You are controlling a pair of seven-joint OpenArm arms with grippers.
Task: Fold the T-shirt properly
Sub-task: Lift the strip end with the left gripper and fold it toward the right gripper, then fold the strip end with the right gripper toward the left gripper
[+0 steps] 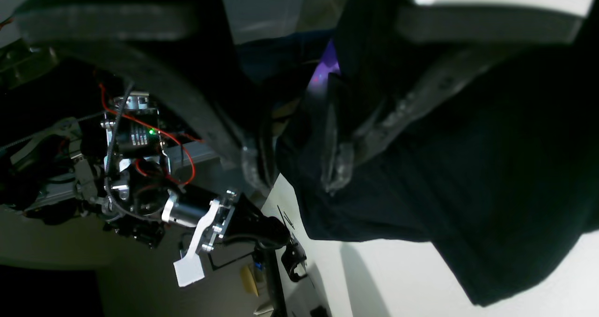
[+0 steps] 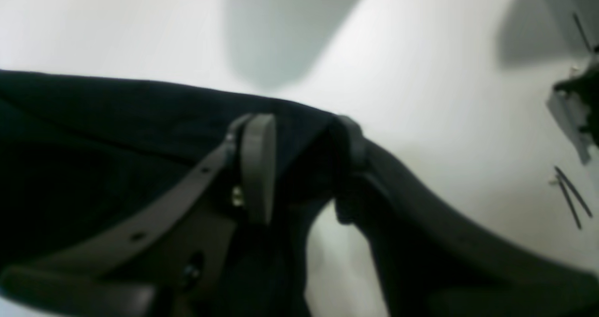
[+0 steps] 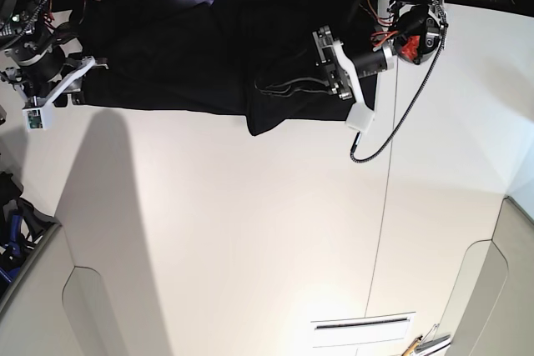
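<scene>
Right wrist view shows the right gripper [image 2: 299, 162] with its two dark fingers [image 2: 257, 167] set apart and the black T-shirt [image 2: 117, 134] lying below them; the fingers hover above the cloth, touching nothing. In the left wrist view the left gripper [image 1: 299, 167] has its jaws partly open, one finger [image 1: 341, 162] above the cloth's edge, the other off it over the worktop's [image 1: 398, 279] rim, so nothing is clamped. A sliver of purple print [image 1: 327, 69] peeks out of the dark folds. From the base view the T-shirt [image 3: 183, 47] lies spread along the far edge of the white worktop [image 3: 250, 239], plain black side mostly up, with a rumpled corner [image 3: 275, 110] jutting toward the camera near the left gripper [image 3: 288, 89]. The right gripper [image 3: 83, 81] sits at the shirt's other end.
</scene>
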